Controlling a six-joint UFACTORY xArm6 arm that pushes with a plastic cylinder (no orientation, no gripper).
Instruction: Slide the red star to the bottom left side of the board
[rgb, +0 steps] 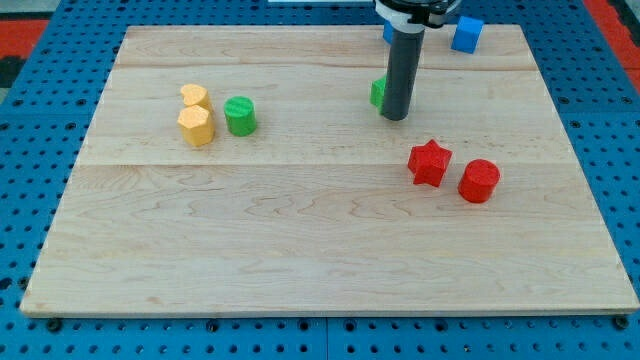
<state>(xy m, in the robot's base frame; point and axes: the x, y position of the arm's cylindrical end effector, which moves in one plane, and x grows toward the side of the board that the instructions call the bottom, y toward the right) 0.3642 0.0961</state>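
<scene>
The rod (400, 60) ran off the frame's top and hid most of a green block (378, 92) and a blue block (387, 32).

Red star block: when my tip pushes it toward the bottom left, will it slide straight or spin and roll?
The red star-shaped block sits flat, so it should slide, not roll. Its points may make it spin under an off-centre push. My tip is apart from it, toward the view's top left.
</scene>
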